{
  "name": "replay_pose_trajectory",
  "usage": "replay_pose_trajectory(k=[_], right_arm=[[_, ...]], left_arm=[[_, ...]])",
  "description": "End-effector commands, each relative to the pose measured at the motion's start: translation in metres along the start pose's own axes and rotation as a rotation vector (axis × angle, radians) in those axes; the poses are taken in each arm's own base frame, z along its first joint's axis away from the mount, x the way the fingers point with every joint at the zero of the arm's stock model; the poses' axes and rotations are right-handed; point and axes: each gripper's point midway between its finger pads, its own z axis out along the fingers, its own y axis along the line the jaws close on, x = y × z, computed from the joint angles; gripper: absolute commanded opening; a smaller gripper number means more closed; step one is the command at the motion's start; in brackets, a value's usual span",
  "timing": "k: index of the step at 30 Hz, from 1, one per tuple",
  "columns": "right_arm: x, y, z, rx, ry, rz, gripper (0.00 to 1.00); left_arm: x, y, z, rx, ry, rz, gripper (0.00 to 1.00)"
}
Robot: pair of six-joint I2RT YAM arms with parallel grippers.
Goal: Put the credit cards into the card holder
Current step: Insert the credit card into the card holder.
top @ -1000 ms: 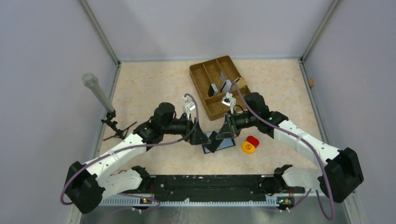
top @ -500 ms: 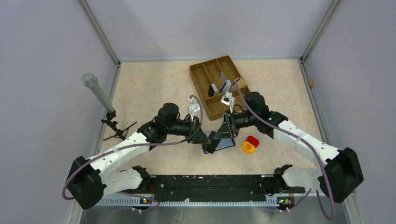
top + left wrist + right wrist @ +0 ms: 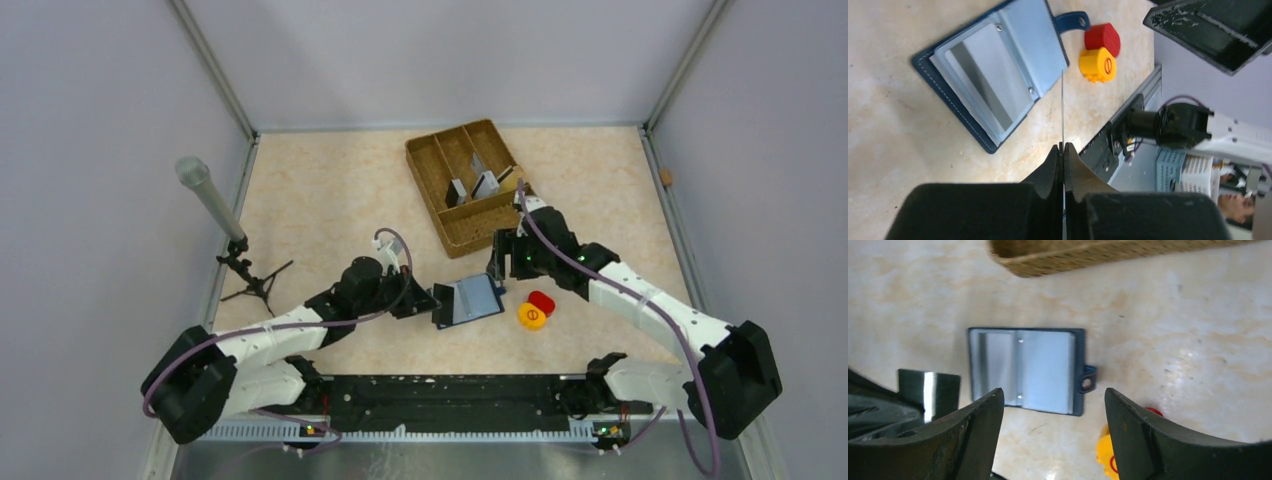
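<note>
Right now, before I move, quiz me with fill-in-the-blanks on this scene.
The left gripper is shut on a ____.
The holder lies flat and ____.
The right gripper is ____ and empty.
More cards sit in the brown ____.
Missing: card; open; open; tray.

red circle with a bar across it, printed on the yellow round piece
</note>
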Motion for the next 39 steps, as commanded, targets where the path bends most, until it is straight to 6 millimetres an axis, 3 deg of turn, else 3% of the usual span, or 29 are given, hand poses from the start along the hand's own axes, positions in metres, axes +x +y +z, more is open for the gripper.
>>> replay_pose_trajectory(k=[1, 15, 24, 39], right_arm=[[0.013, -0.044, 0.019, 0.261, -0.021, 0.021, 0.71], [0.036, -0.045, 0.067, 0.284, 0.059, -0.033, 0.43], [0.055, -0.059, 0.069, 0.349, 0.108, -0.037, 0.21], [0.064, -0.072, 0.067, 0.419, 0.133, -0.026, 0.03]], left_arm=[[-0.03, -0.018, 0.017, 0.069, -0.193, -0.176, 0.0], [-0.012, 0.011, 0.054, -0.01, -0.165, -0.307, 0.0], [-0.006, 0.023, 0.065, -0.043, -0.146, -0.302, 0.0], [-0.003, 0.025, 0.078, -0.008, -0.128, -0.323, 0.0]])
